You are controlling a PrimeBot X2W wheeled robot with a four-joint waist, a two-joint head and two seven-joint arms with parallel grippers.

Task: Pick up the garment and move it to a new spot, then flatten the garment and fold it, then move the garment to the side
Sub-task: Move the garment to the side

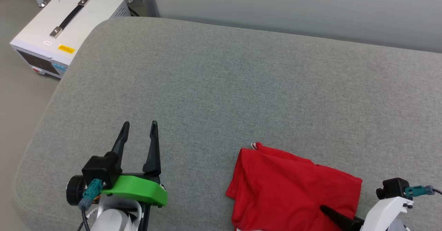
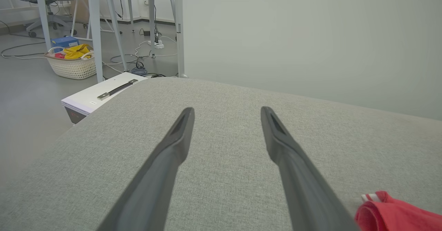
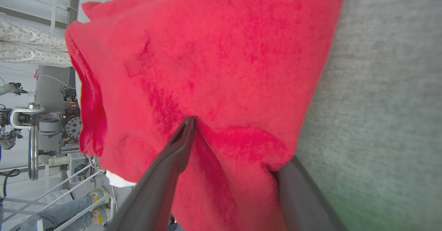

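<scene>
Red garment (image 1: 293,186) at five o'clock; the nearer right pincer (image 3: 234,144) straddles its edge, spread, seemingly unpinched. Left pincer (image 1: 140,123) spread, empty.

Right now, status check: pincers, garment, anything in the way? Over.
Left pincer open, empty, above cushion. Right pincer open, straddling a garment fold, not yet closed. Garment bunched at near edge. White box beside far-left corner, off the cushion.

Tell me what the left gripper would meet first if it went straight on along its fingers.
Likely the pale wall: the left gripper, open, points level across the grey cushion toward it. The garment lies off to its right, outside that line.
</scene>
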